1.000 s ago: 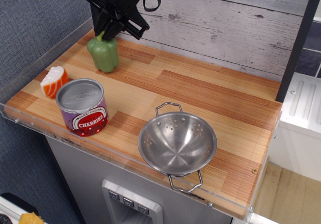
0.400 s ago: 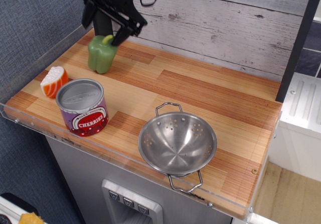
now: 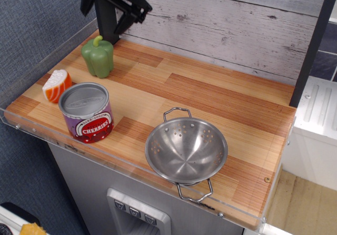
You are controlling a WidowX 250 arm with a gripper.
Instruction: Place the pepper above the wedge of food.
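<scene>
The light-green pepper (image 3: 98, 58) stands upright on the wooden table at the back left, its stem free and pointing up. The orange-and-white striped wedge of food (image 3: 56, 85) lies near the left edge, in front and to the left of the pepper, with a gap between them. My black gripper (image 3: 103, 32) hangs just above and behind the pepper, close to the back wall. Its jaws look open and hold nothing. Both fingers are up clear of the stem.
A purple-and-red "Cherries" can (image 3: 87, 112) stands just right of the wedge near the front edge. A steel colander (image 3: 186, 150) sits at the front middle. A clear rim (image 3: 31, 129) runs along the table's left and front edges. A plank wall stands behind.
The pepper has moved left, toward the spot behind the wedge, and now stands free on the table. My gripper has let go of its stem and risen a little.
</scene>
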